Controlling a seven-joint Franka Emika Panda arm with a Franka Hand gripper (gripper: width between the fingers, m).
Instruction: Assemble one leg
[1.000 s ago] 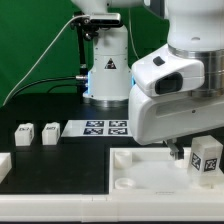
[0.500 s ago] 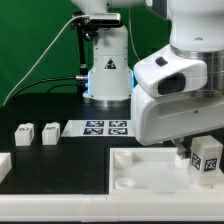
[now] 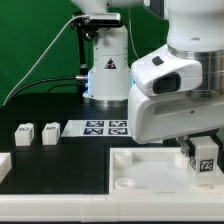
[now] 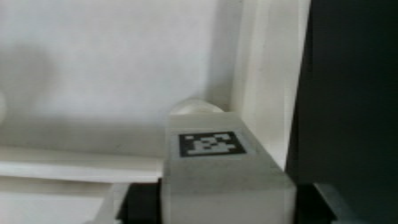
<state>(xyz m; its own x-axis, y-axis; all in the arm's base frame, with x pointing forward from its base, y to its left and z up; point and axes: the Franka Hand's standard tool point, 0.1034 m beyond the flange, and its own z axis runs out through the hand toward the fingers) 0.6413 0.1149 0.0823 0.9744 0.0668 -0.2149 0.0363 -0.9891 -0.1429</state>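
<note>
My gripper (image 3: 197, 150) is shut on a leg (image 3: 205, 157), a small white post with a black-and-white tag. It holds the leg upright over the right end of the large flat white piece with pockets (image 3: 135, 172). In the wrist view the leg (image 4: 217, 160) fills the gap between the dark fingers (image 4: 146, 202), tag facing the camera, with the white piece (image 4: 107, 90) behind it. Whether the leg touches the piece I cannot tell. Two more legs (image 3: 22, 133) (image 3: 48, 132) stand at the exterior view's left.
The marker board (image 3: 105, 128) lies behind the white piece, in front of the robot base (image 3: 105, 70). Another white part (image 3: 3, 165) shows at the left edge. The arm's body (image 3: 175, 90) hides much of the right side.
The held leg has shifted slightly and its tag now faces the exterior camera more squarely. The arm has barely moved.
</note>
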